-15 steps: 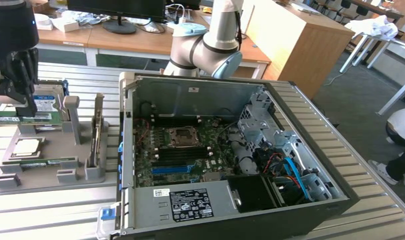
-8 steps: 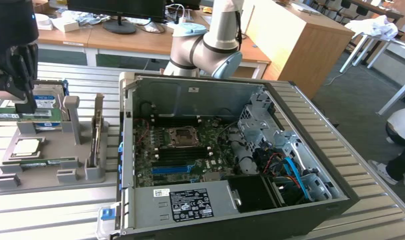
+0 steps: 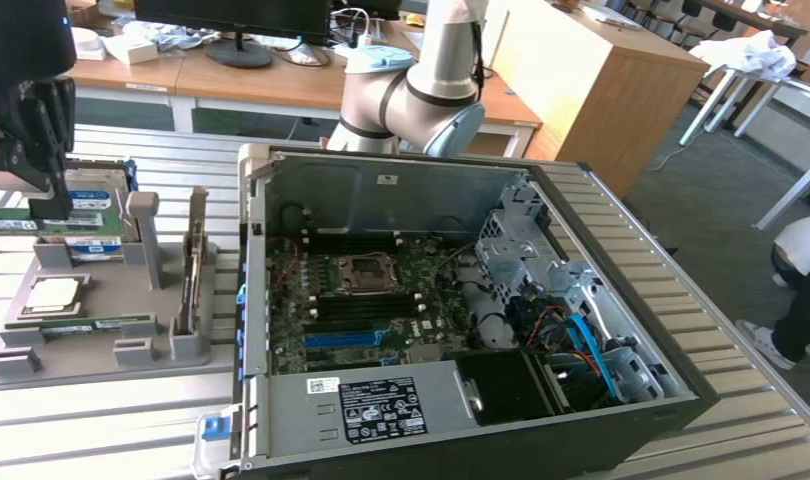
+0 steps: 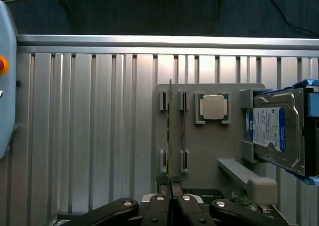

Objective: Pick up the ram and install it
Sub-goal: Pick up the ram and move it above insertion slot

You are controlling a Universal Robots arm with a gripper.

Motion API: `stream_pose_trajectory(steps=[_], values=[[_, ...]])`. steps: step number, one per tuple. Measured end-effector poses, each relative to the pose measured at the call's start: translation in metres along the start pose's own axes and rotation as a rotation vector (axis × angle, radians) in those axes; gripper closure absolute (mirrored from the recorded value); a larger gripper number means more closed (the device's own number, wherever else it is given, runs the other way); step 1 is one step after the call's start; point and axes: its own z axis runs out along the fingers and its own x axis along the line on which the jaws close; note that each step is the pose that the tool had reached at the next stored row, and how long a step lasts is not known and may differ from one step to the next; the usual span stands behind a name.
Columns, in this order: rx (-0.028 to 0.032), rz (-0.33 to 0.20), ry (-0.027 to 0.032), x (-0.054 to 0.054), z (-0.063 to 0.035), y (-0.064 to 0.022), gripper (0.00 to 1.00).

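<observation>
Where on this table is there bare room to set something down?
The table is bare in front of the grey tray, at the exterior view's lower left, and along the wide stretch beside the tray's slotted edge in the wrist view. Crowded: the tray itself and the open computer case.

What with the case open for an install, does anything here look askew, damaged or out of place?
Nothing stands out. The ram runs straight out from the shut tool. The processor lies flat in its pocket on the grey tray, and the hard drive sits in its holder. The open computer case shows no visible damage.
</observation>
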Motion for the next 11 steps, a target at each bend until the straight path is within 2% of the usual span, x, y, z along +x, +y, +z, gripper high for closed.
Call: stream_pose_trajectory(steps=[11], values=[[0.0001, 0.000, 0.0000, 0.0001, -0.0073, -0.0008, 0.88]])
